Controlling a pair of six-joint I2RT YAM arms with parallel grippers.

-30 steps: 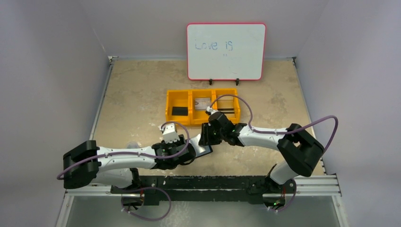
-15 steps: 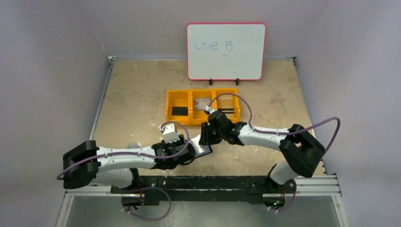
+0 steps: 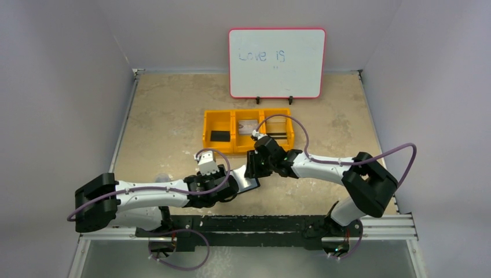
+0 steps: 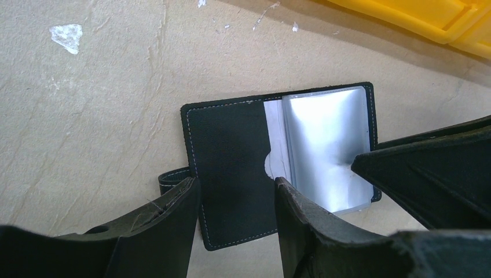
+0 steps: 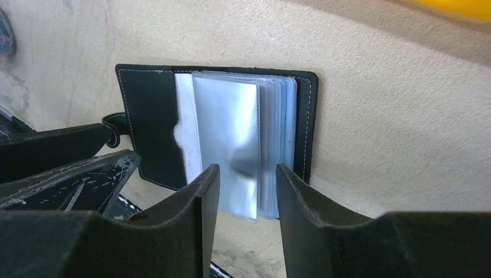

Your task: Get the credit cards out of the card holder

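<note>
The black card holder (image 4: 228, 156) lies open on the table, its snap tab to the left and its pale clear pockets (image 4: 327, 145) fanned out on the right. A whitish credit card (image 5: 185, 119) shows in the slot behind the black flap. My left gripper (image 4: 236, 184) is open, its fingers either side of the black flap. My right gripper (image 5: 248, 174) is open over the near edge of the clear pockets (image 5: 228, 130). In the top view the two grippers, left (image 3: 231, 186) and right (image 3: 253, 168), meet over the holder (image 3: 250, 183).
A yellow three-compartment tray (image 3: 205, 136) stands just behind the grippers. It holds a small flat black rectangle (image 3: 220, 136), a pale card (image 3: 248, 125) and a dark-striped card (image 3: 279, 134). A whiteboard (image 3: 277, 62) stands at the back. Each gripper's fingers show in the other's wrist view.
The left arm has shifted slightly to the left at its elbow. Both grippers stay open over the open holder.
</note>
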